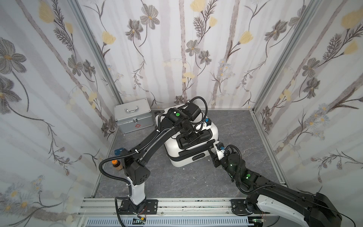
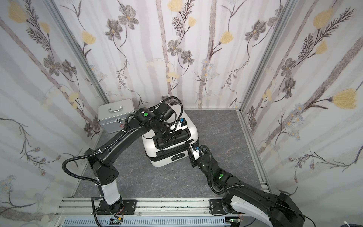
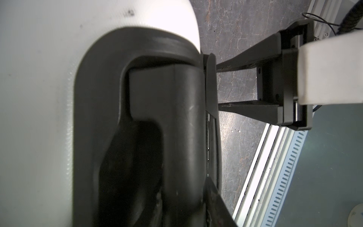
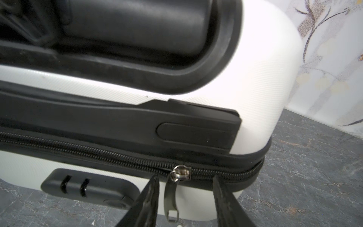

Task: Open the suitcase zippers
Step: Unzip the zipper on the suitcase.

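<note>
The white suitcase (image 1: 213, 130) (image 2: 191, 127) lies flat on the grey floor in both top views. My left gripper (image 1: 193, 138) (image 3: 176, 186) is on top of it, shut on the black handle (image 3: 176, 118) in its recess. The black zippers' track (image 4: 98, 155) runs round the middle seam. A metal slider (image 4: 180, 174) sits on it near the front right corner, and its dark pull (image 4: 170, 198) hangs down. My right gripper (image 4: 184, 178) (image 1: 212, 150) is open, one finger on each side of the pull and neither touching it.
A silver metal case (image 1: 133, 116) with a red mark stands at the back left against the wall. A small orange-capped bottle (image 1: 115, 164) stands by the left arm's elbow. A black lock block (image 4: 88, 188) sits on the shell left of the pull. Patterned walls close in three sides.
</note>
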`<state>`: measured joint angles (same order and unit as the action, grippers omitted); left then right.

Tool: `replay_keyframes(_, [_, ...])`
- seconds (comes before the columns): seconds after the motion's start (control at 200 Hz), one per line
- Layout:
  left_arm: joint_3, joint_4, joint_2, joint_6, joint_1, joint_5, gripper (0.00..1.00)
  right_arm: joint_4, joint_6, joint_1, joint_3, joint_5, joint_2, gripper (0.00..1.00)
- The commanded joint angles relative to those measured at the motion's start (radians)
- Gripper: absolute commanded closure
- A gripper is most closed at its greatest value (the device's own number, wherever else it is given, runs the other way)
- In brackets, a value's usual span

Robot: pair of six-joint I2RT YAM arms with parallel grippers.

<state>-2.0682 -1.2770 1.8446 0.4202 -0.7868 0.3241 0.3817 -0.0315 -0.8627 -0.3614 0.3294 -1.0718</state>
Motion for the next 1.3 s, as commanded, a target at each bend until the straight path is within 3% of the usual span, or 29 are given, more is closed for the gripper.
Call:
replay_keyframes(0.0, [-0.020, 0.108, -0.008, 0.017, 0.000, 0.003, 0.90, -0.023, -0.018, -0.005, -0.017, 0.022, -0.020, 0.55])
replay_keyframes(0.21, [-0.021, 0.106, -0.005, 0.016, -0.002, 0.001, 0.91, -0.041, -0.018, -0.012, -0.028, 0.036, -0.055, 0.64])
replay_keyframes(0.75, [-0.017, 0.080, -0.002, 0.035, -0.008, -0.019, 0.90, -0.036, -0.042, -0.009, -0.042, 0.108, -0.041, 1.00])
replay_keyframes(0.829, [-0.004, 0.061, -0.008, 0.071, -0.014, -0.019, 0.90, -0.036, -0.054, 0.009, -0.042, 0.093, -0.029, 1.00])
replay_keyframes(0.934, [0.033, 0.039, -0.031, 0.127, -0.024, -0.022, 0.90, -0.076, -0.049, 0.083, -0.055, -0.007, 0.002, 1.00])
replay_keyframes(1.074, [0.089, 0.006, -0.065, 0.204, -0.034, 0.006, 0.92, -0.103, -0.044, 0.266, -0.060, -0.210, 0.048, 1.00])
replay_keyframes(1.299, [0.251, 0.008, -0.156, 0.379, -0.092, 0.065, 0.93, -0.131, -0.053, 0.451, -0.119, -0.422, -0.012, 1.00])
